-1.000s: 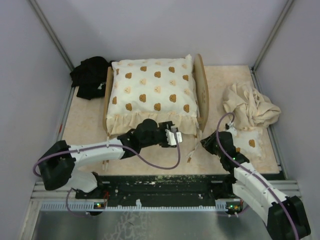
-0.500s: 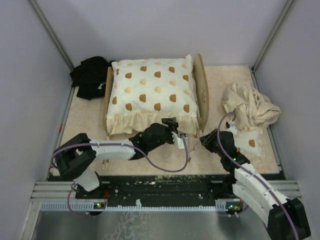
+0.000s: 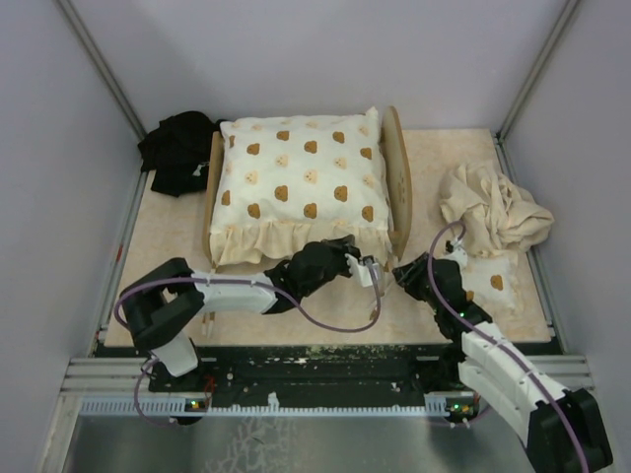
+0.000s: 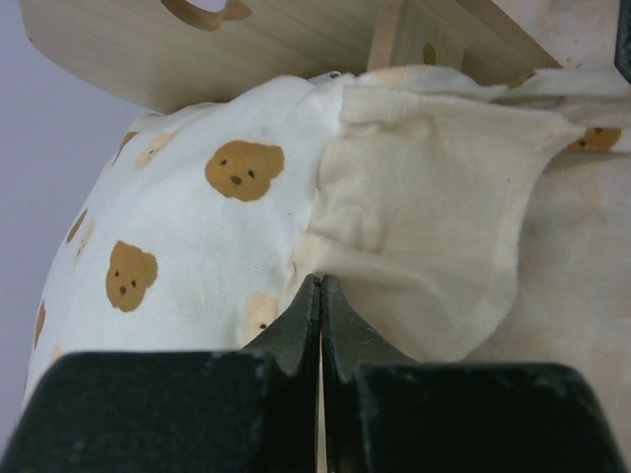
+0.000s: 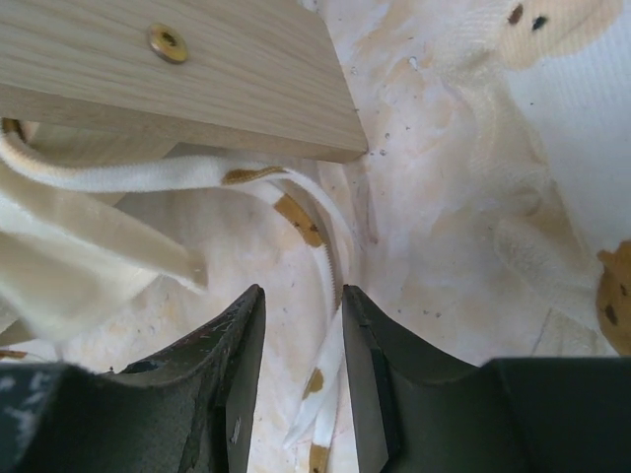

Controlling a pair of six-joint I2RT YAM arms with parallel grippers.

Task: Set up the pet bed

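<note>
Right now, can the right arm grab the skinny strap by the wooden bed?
Probably yes: the right gripper is open, and the strap lies uncovered between its jaws.

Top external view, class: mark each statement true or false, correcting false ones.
The cream frilled cushion with brown bear prints lies on the light-wood bed frame. True.
The black cloth lies right of the bed frame. False: it lies left of it.
The left gripper is wide open. False: it is shut, at the cushion's frill.
The crumpled beige cloth lies right of the bed frame. True.
</note>
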